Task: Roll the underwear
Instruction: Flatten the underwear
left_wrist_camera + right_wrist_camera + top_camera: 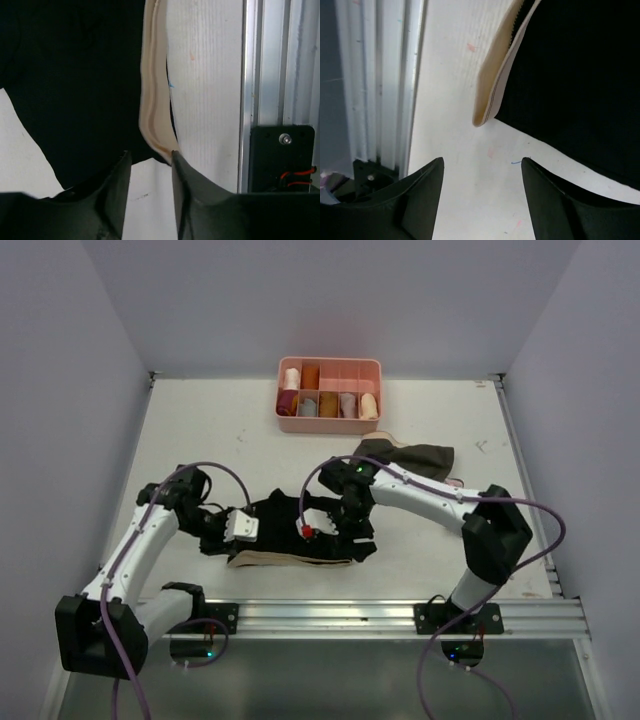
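Note:
The underwear lies flat near the table's front edge, black with a beige waistband towards the rail. My left gripper is at its left end. In the left wrist view the gripper is open with bare table between the fingers, and the right fingertip is above the waistband's corner. My right gripper is at the underwear's right end. In the right wrist view it is wide open and empty, just short of the waistband's other corner and the black cloth.
A pink tray with rolled items in compartments stands at the back centre. An olive-brown garment lies behind my right arm. An aluminium rail runs along the near edge, also in the wrist views.

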Tool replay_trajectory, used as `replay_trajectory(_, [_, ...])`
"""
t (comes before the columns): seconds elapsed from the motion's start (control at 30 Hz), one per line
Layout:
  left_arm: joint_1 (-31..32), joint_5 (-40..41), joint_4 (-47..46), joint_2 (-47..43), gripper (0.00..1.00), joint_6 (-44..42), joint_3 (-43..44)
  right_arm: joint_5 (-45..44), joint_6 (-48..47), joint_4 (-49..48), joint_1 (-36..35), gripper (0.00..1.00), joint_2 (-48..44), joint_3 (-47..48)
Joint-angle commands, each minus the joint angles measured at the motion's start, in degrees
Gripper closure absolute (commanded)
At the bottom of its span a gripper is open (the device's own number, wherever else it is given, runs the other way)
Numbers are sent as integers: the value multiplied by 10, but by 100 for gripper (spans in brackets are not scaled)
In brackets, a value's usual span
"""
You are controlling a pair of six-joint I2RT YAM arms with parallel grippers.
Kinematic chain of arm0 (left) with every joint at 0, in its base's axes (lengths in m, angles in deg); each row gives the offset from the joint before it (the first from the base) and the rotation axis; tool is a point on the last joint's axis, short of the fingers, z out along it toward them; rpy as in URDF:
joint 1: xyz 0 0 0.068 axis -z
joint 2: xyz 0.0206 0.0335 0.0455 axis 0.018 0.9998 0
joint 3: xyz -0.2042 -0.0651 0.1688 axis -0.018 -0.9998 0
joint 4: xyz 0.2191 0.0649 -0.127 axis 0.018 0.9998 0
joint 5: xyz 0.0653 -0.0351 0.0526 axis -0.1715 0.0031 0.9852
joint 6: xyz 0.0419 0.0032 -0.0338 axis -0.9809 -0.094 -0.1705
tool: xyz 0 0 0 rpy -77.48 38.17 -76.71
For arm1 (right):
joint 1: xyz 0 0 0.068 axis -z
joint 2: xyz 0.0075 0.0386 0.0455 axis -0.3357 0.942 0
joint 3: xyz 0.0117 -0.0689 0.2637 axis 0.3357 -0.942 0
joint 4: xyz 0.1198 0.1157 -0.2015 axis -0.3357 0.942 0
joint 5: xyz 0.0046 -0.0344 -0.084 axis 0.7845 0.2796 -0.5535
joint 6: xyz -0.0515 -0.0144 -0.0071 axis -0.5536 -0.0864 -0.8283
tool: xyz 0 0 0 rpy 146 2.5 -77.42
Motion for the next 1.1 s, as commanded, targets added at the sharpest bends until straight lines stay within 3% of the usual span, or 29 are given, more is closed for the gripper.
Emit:
replay_trajectory(0.0, [-3, -14, 88, 4, 55, -73, 47, 61, -12, 63, 6, 32, -62, 63])
replay_trajectory(0.03, [-3, -12, 83, 6, 44, -64, 57, 64, 13, 58, 12, 32, -62, 73])
replay_trajectory(0.1, [-3, -14, 47, 10, 44, -25, 65, 76, 54, 16, 39, 39, -49, 94])
replay_trajectory(0.13, [-4, -17, 23, 13, 44, 1, 72, 72, 112, -8, 47, 45, -40, 99])
replay_trajectory(0.17, [-4, -21, -4, 19, 45, 27, 72, 67, 135, -26, 54, 59, -24, 104])
replay_trajectory(0.2, [-4, -17, -75, 24, 46, 82, 69, 61, 159, -48, 63, 67, -7, 122])
replay_trajectory(0.27, [-4, -3, -152, 54, 53, 151, 51, 57, 225, -66, 67, 80, 40, 136])
replay_trajectory(0.3, [-5, 22, -214, 70, 57, 209, 49, 53, 245, -83, 65, 83, 51, 143])
replay_trajectory(0.37, [-4, 42, -248, 128, 66, 241, 51, 42, 293, -100, 65, 89, 85, 145])
replay_trajectory(0.47, [-5, 78, -316, 184, 67, 292, 47, 5, 313, -114, 65, 91, 132, 152])
replay_trajectory(0.53, [-4, 107, -340, 215, 73, 311, 60, -15, 316, -117, 65, 91, 154, 159])
replay_trajectory(0.77, [-5, 179, -332, 253, 85, 251, 23, -89, 324, -120, 71, 92, 268, 234])
replay_trajectory(0.97, [-5, 200, -313, 221, 89, 192, -57, -104, 304, -113, 80, 90, 371, 382])
replay_trajectory(1.07, [-5, 175, -269, 207, 91, 164, -70, -118, 288, -106, 80, 87, 422, 508])
